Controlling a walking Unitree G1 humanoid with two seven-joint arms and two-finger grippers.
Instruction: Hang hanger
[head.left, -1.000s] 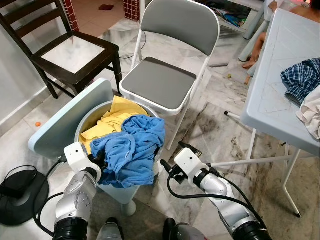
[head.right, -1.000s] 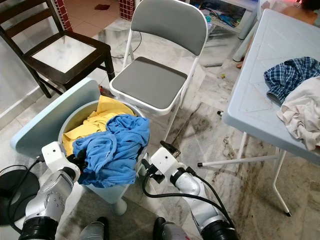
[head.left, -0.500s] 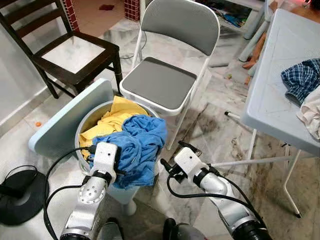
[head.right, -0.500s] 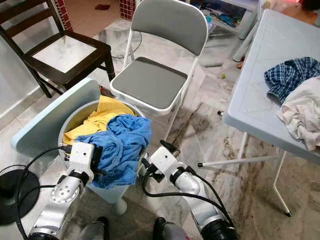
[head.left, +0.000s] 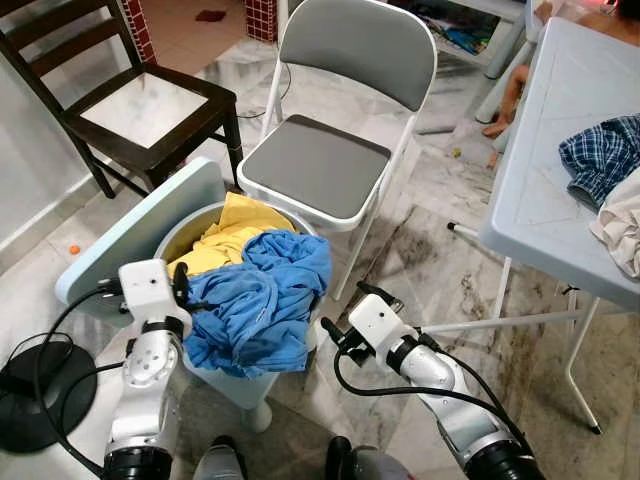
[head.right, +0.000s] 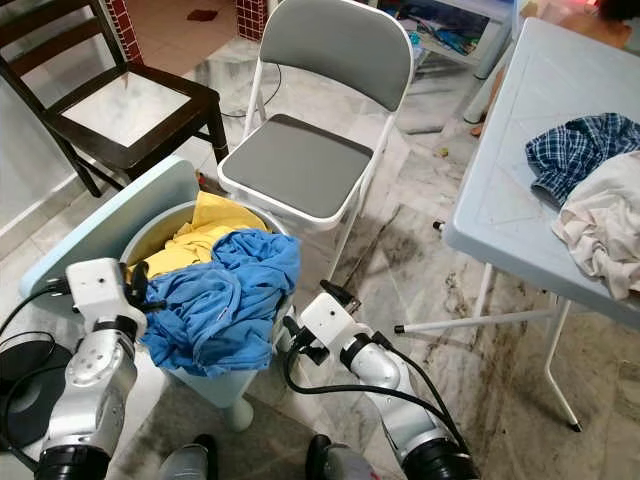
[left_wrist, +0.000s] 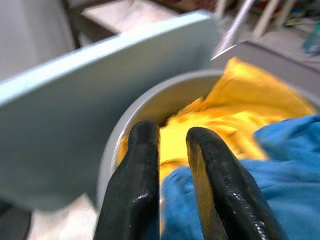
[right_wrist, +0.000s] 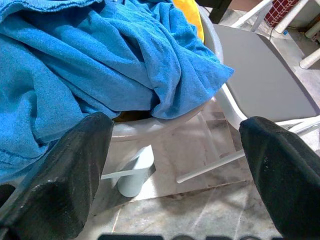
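Hanger unseen, perhaps buried; left gripper (head.left: 181, 283), fingers nearly together on nothing, sits at tub (head.left: 243, 385) rim's 9 o'clock over blue cloth (head.left: 255, 305); right gripper (head.left: 330, 336) waits wide open at 4 o'clock.

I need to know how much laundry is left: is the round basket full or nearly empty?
Full. The basket is heaped past its rim with a yellow cloth and a blue garment that spills over its front edge.
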